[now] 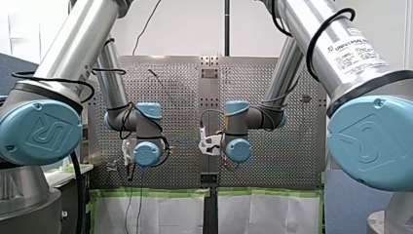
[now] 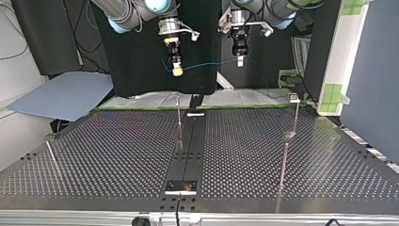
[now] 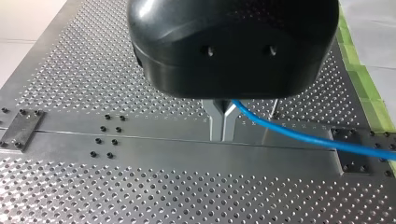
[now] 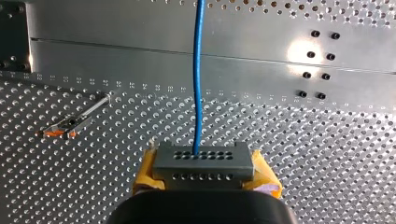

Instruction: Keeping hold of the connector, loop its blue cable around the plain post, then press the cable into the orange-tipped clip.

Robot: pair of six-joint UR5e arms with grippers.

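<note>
- Currently right fingers (image 4: 145, 173) clamp the connector (image 4: 203, 161); left fingers (image 3: 215, 122) pinch the blue cable (image 3: 303, 136).
- Excess tension while looping could tug the connector loose.

Blue cable (image 4: 198, 84), grey connector (image 4: 203, 161), orange-tipped clip (image 4: 65, 127), silver perforated table (image 4: 327, 154).

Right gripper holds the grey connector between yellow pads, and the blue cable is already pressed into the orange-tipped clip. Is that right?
No: the blue cable is not yet in the orange-tipped clip. The right wrist view shows that clip lying well to one side of it; my right gripper does hold the grey connector between yellow pads.
</note>
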